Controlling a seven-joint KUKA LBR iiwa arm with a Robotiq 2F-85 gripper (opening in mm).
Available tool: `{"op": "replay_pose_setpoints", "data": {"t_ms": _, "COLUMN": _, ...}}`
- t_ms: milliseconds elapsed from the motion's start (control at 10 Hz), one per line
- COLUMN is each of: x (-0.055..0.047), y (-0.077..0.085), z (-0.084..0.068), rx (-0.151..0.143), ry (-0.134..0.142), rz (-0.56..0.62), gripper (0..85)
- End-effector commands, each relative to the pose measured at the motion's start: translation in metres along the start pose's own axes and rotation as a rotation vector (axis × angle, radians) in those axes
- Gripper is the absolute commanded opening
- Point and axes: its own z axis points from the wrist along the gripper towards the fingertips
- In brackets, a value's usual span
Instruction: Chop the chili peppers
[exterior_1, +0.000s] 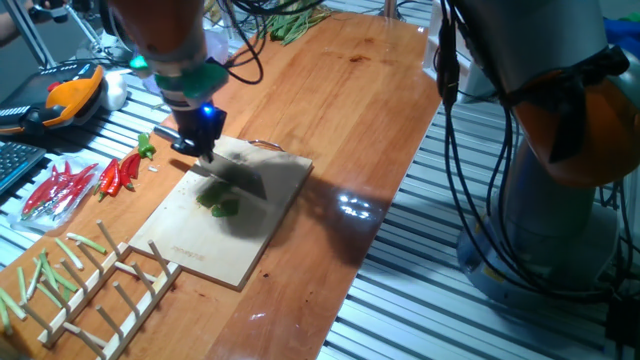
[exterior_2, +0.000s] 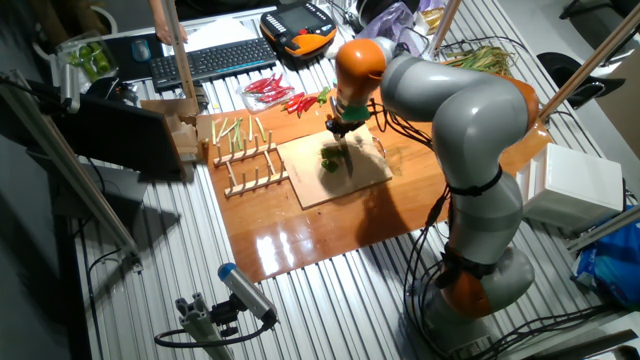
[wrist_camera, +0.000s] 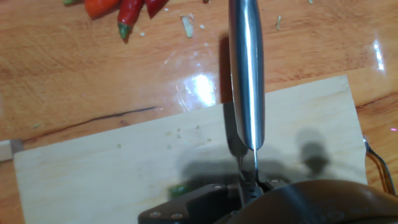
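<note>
The green chili pepper (exterior_1: 218, 203) lies as a few small glossy pieces near the middle of the pale wooden cutting board (exterior_1: 262, 232). My gripper (exterior_1: 204, 143) is just above the board's far left side, shut on a knife whose blurred blade (exterior_1: 238, 178) slants down over the chili. In the other fixed view the gripper (exterior_2: 340, 124) hangs over the chili (exterior_2: 329, 163). In the hand view the steel handle (wrist_camera: 247, 68) points away from me over the board (wrist_camera: 112, 174). A green bit (wrist_camera: 178, 188) shows by the hand's body.
Red chilies (exterior_1: 122, 172) lie left of the board, with a bag of more (exterior_1: 55, 190) beyond. A wooden rack with pale green stalks (exterior_1: 90, 280) stands at the front left. A teach pendant (exterior_1: 70, 95) and a keyboard (exterior_2: 205, 60) lie off the table's left.
</note>
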Motion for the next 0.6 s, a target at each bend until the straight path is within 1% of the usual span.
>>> {"op": "replay_pose_setpoints", "data": {"t_ms": 0, "x": 0.001, "y": 0.001, "z": 0.003, "rx": -0.005, "ry": -0.001, "rz": 0.005, "gripper": 0.0}}
{"op": "replay_pose_setpoints", "data": {"t_ms": 100, "x": 0.003, "y": 0.003, "z": 0.008, "rx": -0.008, "ry": -0.008, "rz": 0.012, "gripper": 0.0}}
{"op": "replay_pose_setpoints", "data": {"t_ms": 200, "x": 0.003, "y": 0.004, "z": 0.010, "rx": -0.014, "ry": -0.007, "rz": 0.014, "gripper": 0.0}}
{"op": "replay_pose_setpoints", "data": {"t_ms": 300, "x": 0.002, "y": 0.005, "z": 0.008, "rx": -0.016, "ry": -0.002, "rz": 0.009, "gripper": 0.0}}
{"op": "replay_pose_setpoints", "data": {"t_ms": 400, "x": -0.001, "y": 0.006, "z": 0.003, "rx": -0.014, "ry": 0.011, "rz": -0.002, "gripper": 0.0}}
{"op": "replay_pose_setpoints", "data": {"t_ms": 500, "x": -0.009, "y": 0.006, "z": -0.012, "rx": -0.012, "ry": 0.036, "rz": -0.026, "gripper": 0.0}}
